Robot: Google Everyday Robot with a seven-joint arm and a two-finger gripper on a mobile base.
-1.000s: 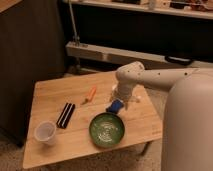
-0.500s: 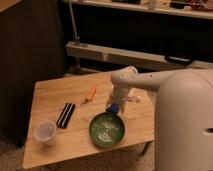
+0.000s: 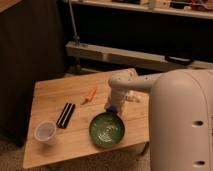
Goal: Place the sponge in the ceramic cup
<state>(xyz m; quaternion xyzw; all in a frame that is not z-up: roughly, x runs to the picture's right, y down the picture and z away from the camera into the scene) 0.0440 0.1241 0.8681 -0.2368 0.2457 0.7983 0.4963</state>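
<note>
Gripper (image 3: 112, 103) at sponge (image 3: 113, 109), just behind green bowl (image 3: 94, 135); ceramic cup (image 3: 45, 132) well apart, front-L.

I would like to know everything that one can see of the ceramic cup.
The ceramic cup is small, pale whitish, without handle, with a round rim and sides tapering downward. It stands upright, mouth up, near the wooden table's front corner at the picture's left. Nothing touches it; the black ridged bar lies apart, farther back. The pincer is far off, at the green bowl's far rim.
</note>
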